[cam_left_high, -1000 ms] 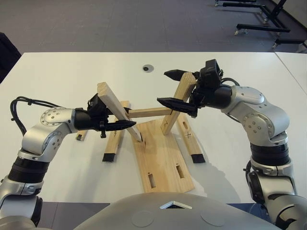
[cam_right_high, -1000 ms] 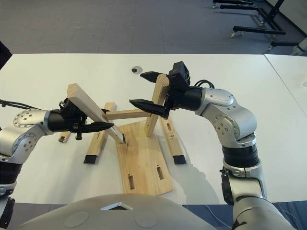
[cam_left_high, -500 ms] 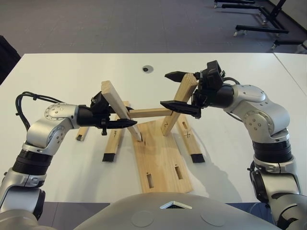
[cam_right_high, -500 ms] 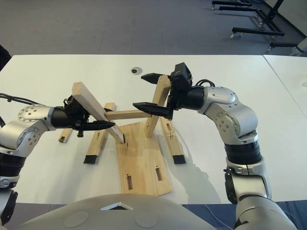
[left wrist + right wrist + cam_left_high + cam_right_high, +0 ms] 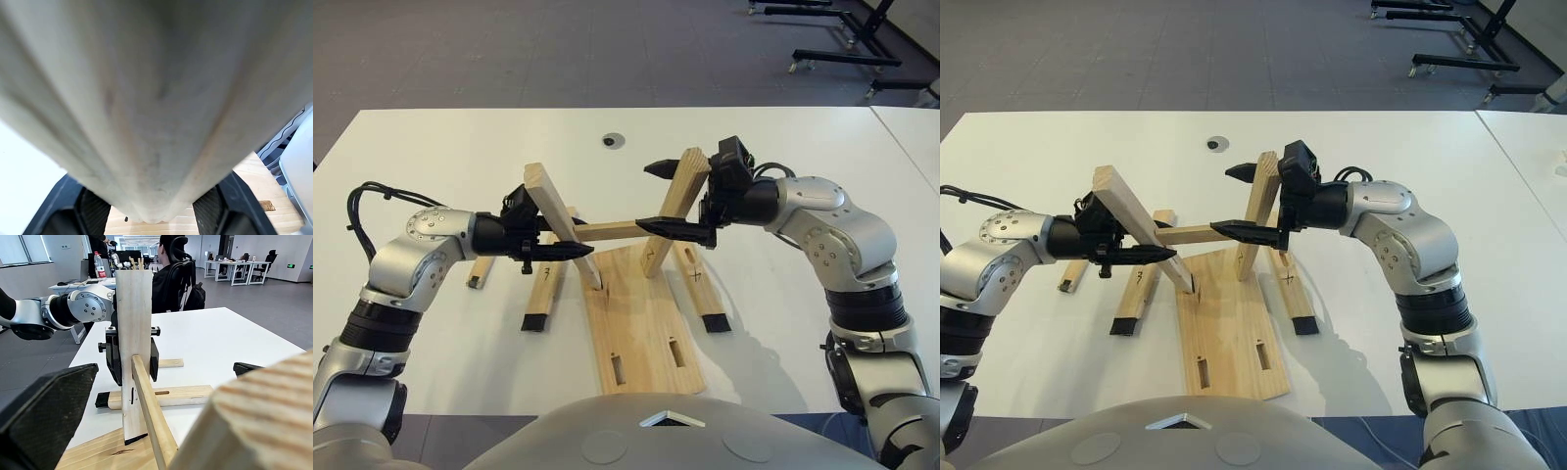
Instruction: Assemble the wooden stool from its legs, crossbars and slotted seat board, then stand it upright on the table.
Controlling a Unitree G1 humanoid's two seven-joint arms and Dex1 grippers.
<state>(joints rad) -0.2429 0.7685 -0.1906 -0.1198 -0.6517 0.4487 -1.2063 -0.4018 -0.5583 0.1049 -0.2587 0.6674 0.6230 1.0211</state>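
Observation:
The slotted seat board [image 5: 641,318] lies flat on the white table [image 5: 431,147]. Two legs stand slanted in its far slots, joined by a thin crossbar [image 5: 617,231]. My left gripper [image 5: 563,236] is shut on the left leg [image 5: 551,204], whose wood lies between the pads [image 5: 93,210] in the left wrist view. My right gripper [image 5: 653,196] is open, one finger behind and one in front of the right leg [image 5: 679,196], with a gap on both sides. The right wrist view shows the left leg [image 5: 133,333] clamped and the crossbar [image 5: 151,416] running toward the camera.
Two more legs with black feet lie flat beside the board, one on the left [image 5: 544,289] and one on the right [image 5: 700,289]. A short wooden piece [image 5: 480,273] lies near my left forearm. A round cable hole [image 5: 611,140] sits at the table's back.
My right gripper has sunk a little, staying open. My left gripper, still clamped, has shifted the left leg slightly to the right.

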